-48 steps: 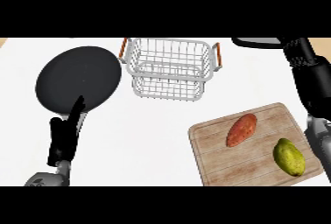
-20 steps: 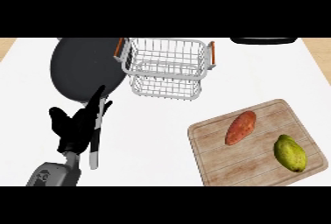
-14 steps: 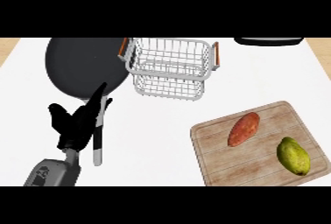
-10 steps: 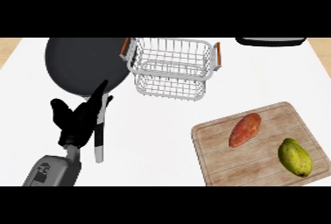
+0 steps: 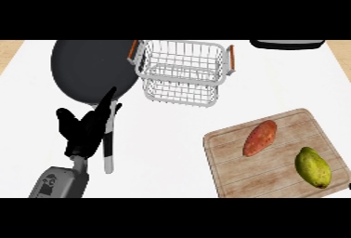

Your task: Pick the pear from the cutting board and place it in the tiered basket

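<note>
We see the white counter (image 5: pixel 171 139), a dark pan (image 5: pixel 89 69) at eleven o'clock, the wire tiered basket (image 5: pixel 184 69) at twelve, the cutting board (image 5: pixel 274 153) at four carrying a sweet potato (image 5: pixel 260 138) and the pear (image 5: pixel 313 167), untouched. Our left hand (image 5: pixel 86 130), at eight, shows relaxed fingers over the pan's handle.

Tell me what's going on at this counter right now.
Nothing is being handled yet. The robot's left hand is raised open over the frying pan's handle, holding nothing; the right hand is out of view. The pear lies on the cutting board beside a sweet potato, untouched. The wire basket it should go into stands further back, next to the frying pan.
</note>
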